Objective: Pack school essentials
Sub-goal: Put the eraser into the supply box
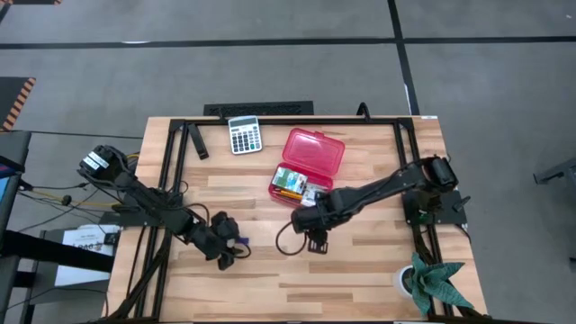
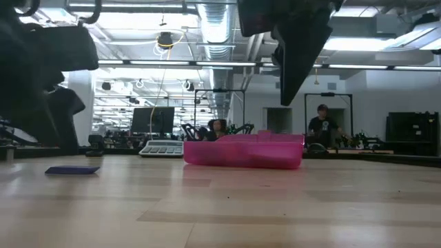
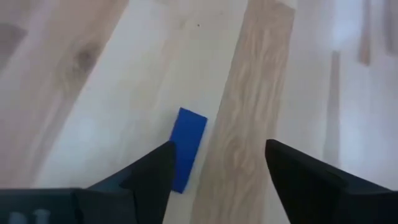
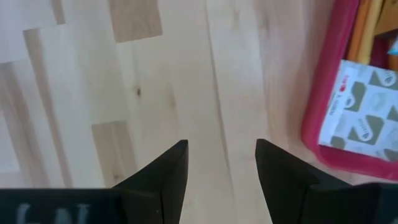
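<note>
The red translucent case (image 1: 315, 153) lies open near the table's far middle. Its tray (image 1: 292, 186) holds a small green-blue carton (image 4: 357, 118), orange and yellow pencils (image 4: 364, 25) and other small pieces. A small flat blue rectangular piece (image 3: 188, 148) lies on the table in front of my left gripper (image 3: 217, 165), which is open and low, with the piece beside one finger (image 3: 158, 177). In the high view this piece (image 1: 241, 240) lies next to my left gripper (image 1: 227, 245). My right gripper (image 4: 221, 162) is open over bare wood just near of the tray (image 4: 323, 106). Scissors and sticky notes are not visible.
A grey-white calculator (image 1: 244, 135) lies at the far edge, left of the case. A potted plant (image 1: 432, 283) stands at the table's near right corner. Black frame rails (image 1: 171, 171) run along the table's left, right and far sides. People show in the room behind (image 2: 322, 124).
</note>
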Controlling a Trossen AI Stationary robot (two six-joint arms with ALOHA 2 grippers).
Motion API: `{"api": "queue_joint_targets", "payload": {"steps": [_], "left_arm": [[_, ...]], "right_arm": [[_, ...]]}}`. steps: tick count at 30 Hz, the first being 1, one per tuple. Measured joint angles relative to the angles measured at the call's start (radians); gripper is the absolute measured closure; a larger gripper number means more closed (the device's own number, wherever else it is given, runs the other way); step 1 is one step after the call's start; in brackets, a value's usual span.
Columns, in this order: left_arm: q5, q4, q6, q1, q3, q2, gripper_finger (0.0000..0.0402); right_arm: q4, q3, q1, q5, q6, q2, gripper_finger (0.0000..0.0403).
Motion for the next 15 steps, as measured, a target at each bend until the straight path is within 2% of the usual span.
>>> {"api": "queue_joint_targets", "payload": {"steps": [6, 15], "left_arm": [[-0.085, -0.16, 0.13, -0.026, 0.038, 0.0, 0.0123], [-0.072, -0.042, 0.187, -0.027, -0.005, 0.084, 0.0132]], "right_arm": [[0.0, 0.0, 0.037, 0.0, 0.022, 0.0, 0.0212], [0.004, 0.0, 0.048, 0.001, 0.031, 0.0, 0.0222]]}}
